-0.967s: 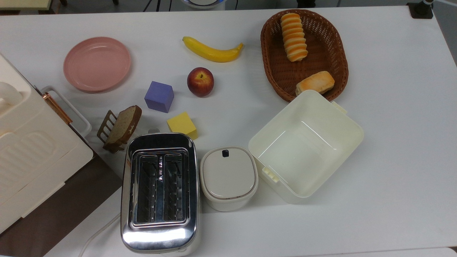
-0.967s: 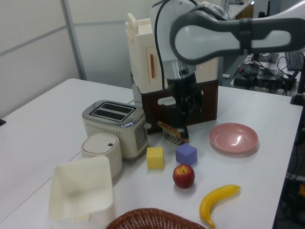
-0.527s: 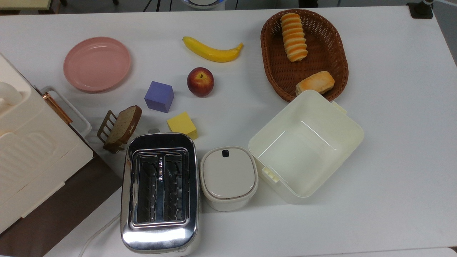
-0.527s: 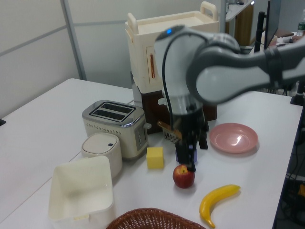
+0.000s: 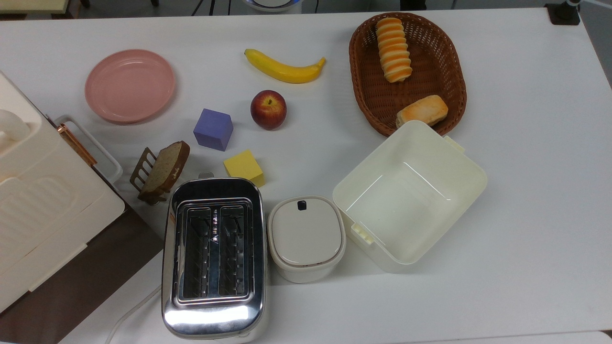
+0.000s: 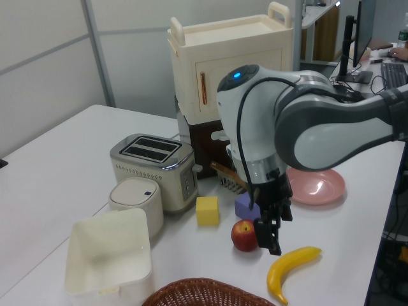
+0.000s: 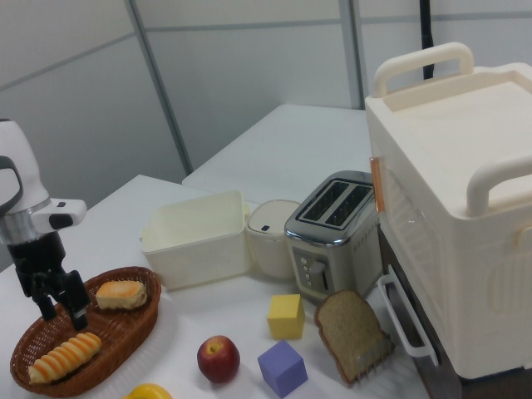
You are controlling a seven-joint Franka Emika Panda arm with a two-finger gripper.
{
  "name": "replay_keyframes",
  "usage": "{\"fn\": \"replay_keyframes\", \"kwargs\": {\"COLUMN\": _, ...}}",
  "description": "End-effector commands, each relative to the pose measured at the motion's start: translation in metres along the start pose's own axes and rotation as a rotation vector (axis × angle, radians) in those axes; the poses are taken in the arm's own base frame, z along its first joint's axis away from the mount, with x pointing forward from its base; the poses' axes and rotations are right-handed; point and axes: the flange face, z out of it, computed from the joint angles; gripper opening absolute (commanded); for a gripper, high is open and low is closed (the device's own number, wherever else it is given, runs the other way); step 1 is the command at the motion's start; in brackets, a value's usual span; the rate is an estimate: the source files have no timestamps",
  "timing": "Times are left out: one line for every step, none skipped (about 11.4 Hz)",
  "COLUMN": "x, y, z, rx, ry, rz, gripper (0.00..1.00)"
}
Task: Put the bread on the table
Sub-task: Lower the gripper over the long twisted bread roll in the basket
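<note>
The gripper [image 7: 60, 314], its two dark fingers [image 7: 76, 309] spread apart and holding nothing, hangs from the white arm [image 6: 299, 127] over the basket [image 7: 125, 349] in the right view, above the gap between the bun [image 7: 121, 293] and the bread [image 7: 65, 357]. In the left view it appears just beside the apple [image 6: 244, 235], with the banana [image 6: 290, 271] below it.

The bread lies in the basket, striped side up, along the far rim in the top view; the bun sits at the near end, touching the rim. Just below the basket in the top view stands an open cream tub [image 5: 368, 165], and at the top view's left of that a lidded pot [image 5: 306, 236] and a chrome toaster [image 5: 213, 253] side by side.

The table [image 5: 526, 143] is white and bare on the top view's right. Across its middle are spread a yellow cube [image 5: 244, 166], a purple cube [image 5: 213, 129] and a pink plate [image 5: 130, 85]. A bread slice [image 5: 165, 167] leans in a small rack near a cream cabinet [image 5: 43, 210] on a brown base.

Pale wall panels [image 7: 249, 66] with grey seams close in the room. In the left view, a desk with a monitor [image 6: 350, 38] stands beyond the cabinet.
</note>
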Motion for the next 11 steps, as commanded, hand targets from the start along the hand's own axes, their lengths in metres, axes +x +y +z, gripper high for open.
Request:
{"fn": "replay_keyframes", "kwargs": {"x": -0.014, "y": -0.013, "z": 0.008, "rx": -0.015, "ry": 0.028, "rz": -0.001, "gripper": 0.98}}
{"fn": "replay_keyframes", "kwargs": {"x": -0.012, "y": -0.014, "z": 0.010, "rx": -0.023, "ry": 0.026, "rz": -0.001, "gripper": 0.98}}
{"fn": "replay_keyframes", "kwargs": {"x": -0.014, "y": -0.023, "z": 0.011, "rx": -0.029, "ry": 0.028, "rz": -0.010, "gripper": 0.98}}
{"fn": "replay_keyframes", "kwargs": {"x": -0.015, "y": -0.031, "z": 0.010, "rx": -0.031, "ry": 0.045, "rz": -0.008, "gripper": 0.97}}
{"fn": "replay_keyframes", "kwargs": {"x": -0.013, "y": -0.034, "z": 0.009, "rx": -0.023, "ry": 0.062, "rz": 0.007, "gripper": 0.97}}
{"fn": "replay_keyframes", "kwargs": {"x": -0.011, "y": -0.041, "z": 0.010, "rx": -0.021, "ry": 0.075, "rz": 0.019, "gripper": 0.97}}
{"fn": "replay_keyframes", "kwargs": {"x": -0.006, "y": -0.043, "z": 0.009, "rx": -0.004, "ry": 0.104, "rz": 0.080, "gripper": 0.97}}
{"fn": "replay_keyframes", "kwargs": {"x": -0.003, "y": -0.046, "z": 0.007, "rx": 0.012, "ry": 0.128, "rz": 0.135, "gripper": 0.97}}
{"fn": "replay_keyframes", "kwargs": {"x": -0.001, "y": -0.048, "z": 0.008, "rx": 0.027, "ry": 0.145, "rz": 0.178, "gripper": 0.97}}
{"fn": "replay_keyframes", "kwargs": {"x": 0.004, "y": -0.052, "z": 0.011, "rx": 0.046, "ry": 0.164, "rz": 0.242, "gripper": 0.97}}
{"fn": "replay_keyframes", "kwargs": {"x": 0.006, "y": -0.056, "z": 0.015, "rx": 0.070, "ry": 0.186, "rz": 0.307, "gripper": 0.97}}
